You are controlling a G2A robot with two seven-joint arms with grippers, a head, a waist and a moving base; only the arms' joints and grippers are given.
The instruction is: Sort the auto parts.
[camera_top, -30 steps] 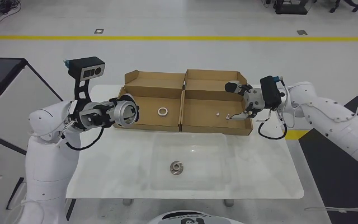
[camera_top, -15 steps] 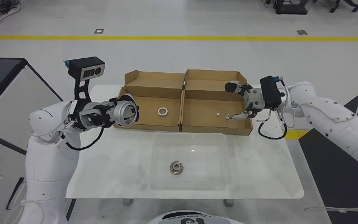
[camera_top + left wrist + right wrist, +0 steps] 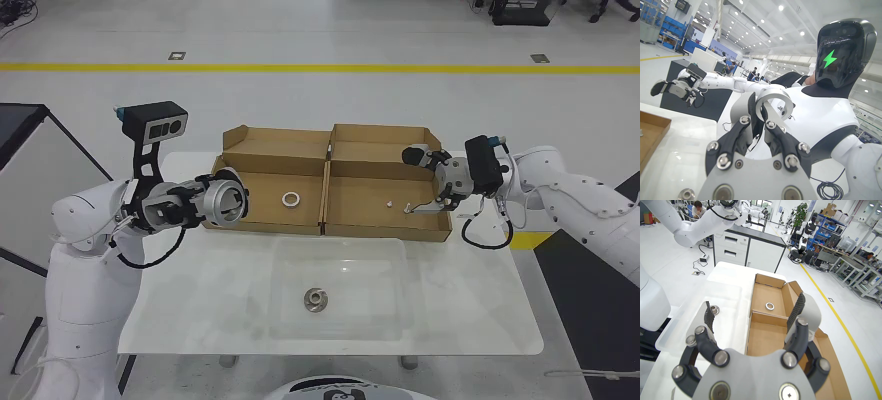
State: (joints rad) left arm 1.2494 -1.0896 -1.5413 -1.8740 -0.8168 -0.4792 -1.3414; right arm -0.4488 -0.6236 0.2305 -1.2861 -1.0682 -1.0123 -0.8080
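Note:
My left gripper (image 3: 758, 110) is shut on a large silver metal ring (image 3: 774, 100), held in the air. In the top view this ring (image 3: 229, 203) hangs at the left edge of the left cardboard box (image 3: 262, 212). A smaller silver ring (image 3: 291, 199) lies inside that box. My right gripper (image 3: 421, 182) stands open over the right end of the right cardboard box (image 3: 372, 222), with nothing between its fingers (image 3: 798, 308). Two small pale parts (image 3: 407, 210) lie in that box. A flanged metal part (image 3: 316, 298) sits in the clear tray (image 3: 390, 310).
The two open boxes stand side by side at the back of the white table (image 3: 200, 320), with the clear tray in front of them. A black camera on a bracket (image 3: 158, 125) rises from my left wrist.

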